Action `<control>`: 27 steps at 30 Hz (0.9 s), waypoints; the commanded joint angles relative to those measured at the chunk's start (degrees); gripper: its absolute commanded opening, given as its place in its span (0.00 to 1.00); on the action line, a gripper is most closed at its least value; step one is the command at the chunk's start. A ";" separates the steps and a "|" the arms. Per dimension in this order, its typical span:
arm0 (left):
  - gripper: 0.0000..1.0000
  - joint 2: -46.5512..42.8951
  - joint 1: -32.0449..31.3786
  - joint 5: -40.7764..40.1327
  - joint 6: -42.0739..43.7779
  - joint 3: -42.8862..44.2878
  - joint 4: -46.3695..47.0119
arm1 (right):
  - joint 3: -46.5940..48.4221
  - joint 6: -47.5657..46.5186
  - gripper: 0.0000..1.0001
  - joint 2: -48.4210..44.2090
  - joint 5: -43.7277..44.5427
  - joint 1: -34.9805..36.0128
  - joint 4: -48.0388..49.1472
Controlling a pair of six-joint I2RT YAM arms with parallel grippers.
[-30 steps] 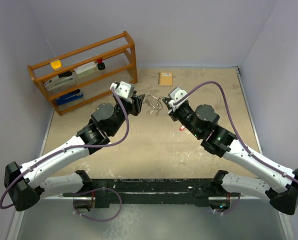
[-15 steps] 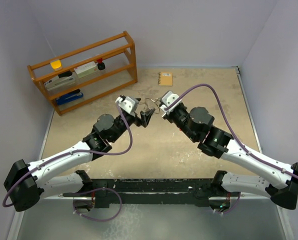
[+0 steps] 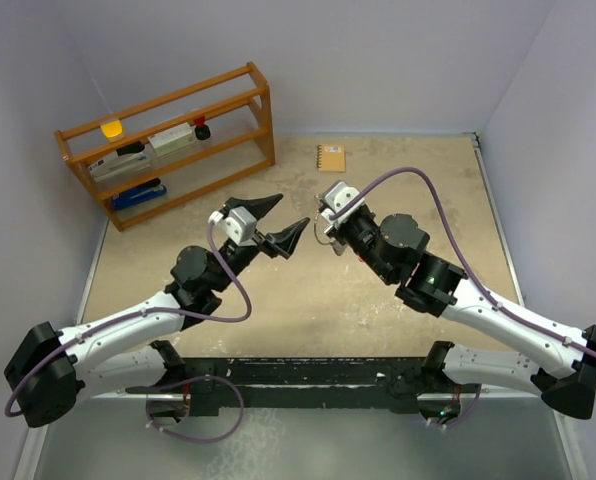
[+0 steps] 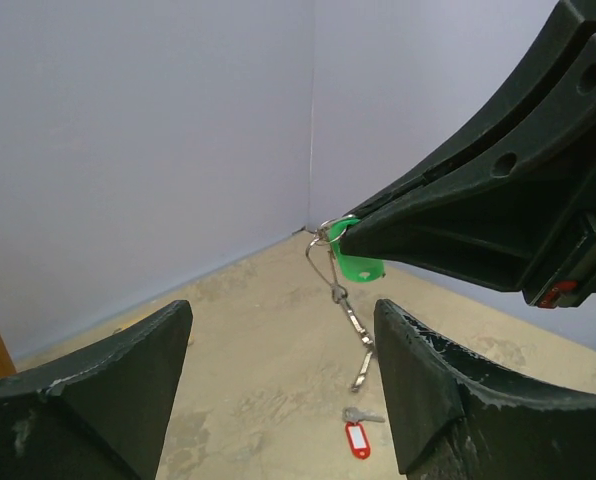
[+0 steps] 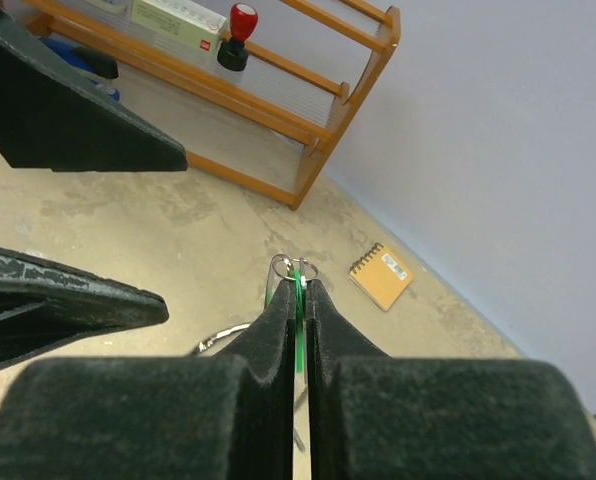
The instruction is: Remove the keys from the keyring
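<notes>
My right gripper (image 5: 300,285) is shut on the green-headed key (image 5: 298,300) and holds it above the table. In the left wrist view the green key (image 4: 358,262) hangs from the right gripper's fingertips. The thin silver keyring (image 4: 323,262) and a string of small silver keys (image 4: 353,325) dangle below it. The red-headed key (image 4: 356,438) lies loose on the table beside a small silver key (image 4: 364,414). My left gripper (image 3: 274,222) is open and empty, a little left of the right gripper (image 3: 323,222), and touches nothing.
A tan spiral notebook (image 3: 331,157) lies at the back of the table. A wooden shelf rack (image 3: 168,140) with small items stands at the back left. Walls close in the table on three sides.
My left gripper has opened and drawn back from the keyring. My right gripper has barely moved and still holds the green key, with the ring hanging from it.
</notes>
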 commanded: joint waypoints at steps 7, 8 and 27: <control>0.69 4.96 -0.21 2.50 -2.14 -2.16 14.26 | 0.63 -0.01 0.00 -1.29 1.20 0.92 4.78; 0.68 5.30 -0.21 2.61 -2.13 -2.04 14.39 | 0.63 -0.02 0.00 -1.25 1.21 0.94 4.81; 0.63 10.88 -0.21 1.27 -0.21 -0.78 20.31 | 0.10 0.16 0.00 -1.15 0.85 1.73 4.87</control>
